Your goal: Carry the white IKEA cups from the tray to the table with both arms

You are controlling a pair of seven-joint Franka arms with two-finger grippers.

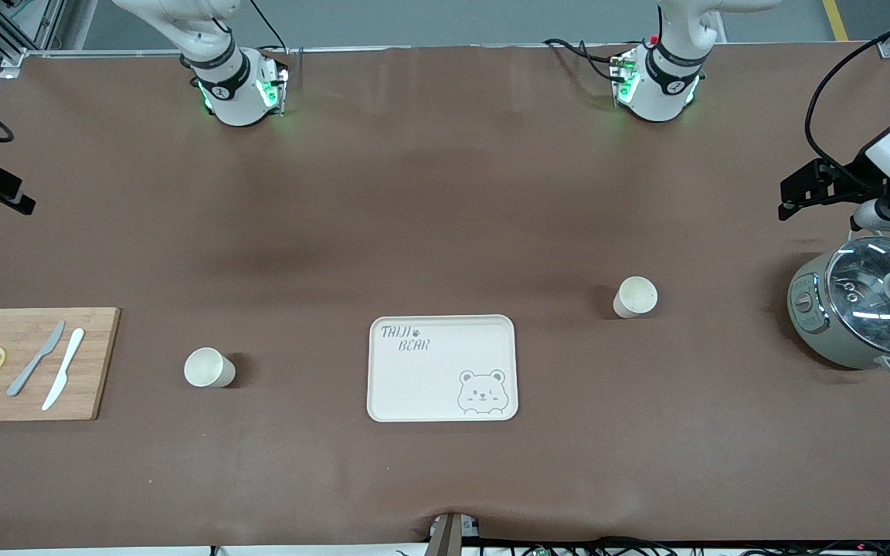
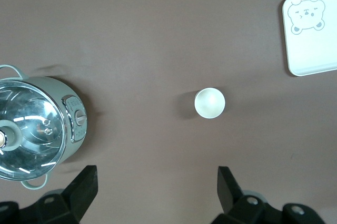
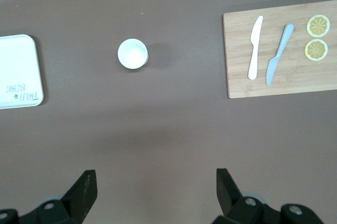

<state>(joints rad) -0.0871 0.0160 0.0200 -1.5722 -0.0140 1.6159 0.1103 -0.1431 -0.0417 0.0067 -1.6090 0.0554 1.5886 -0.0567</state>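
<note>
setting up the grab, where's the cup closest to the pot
In the front view the cup stands upright on the table between the tray and the pot, toward the left arm's end, farther from the camera than the tray.

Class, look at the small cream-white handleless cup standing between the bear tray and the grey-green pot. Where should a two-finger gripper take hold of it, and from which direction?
Probably from straight above, the fingers closing across the round wall just under the rim. The small cream-white handleless cup stands upright, mouth up, with no handle, so any side serves. Bare table surrounds it, and the open left gripper already looks down on it.
</note>
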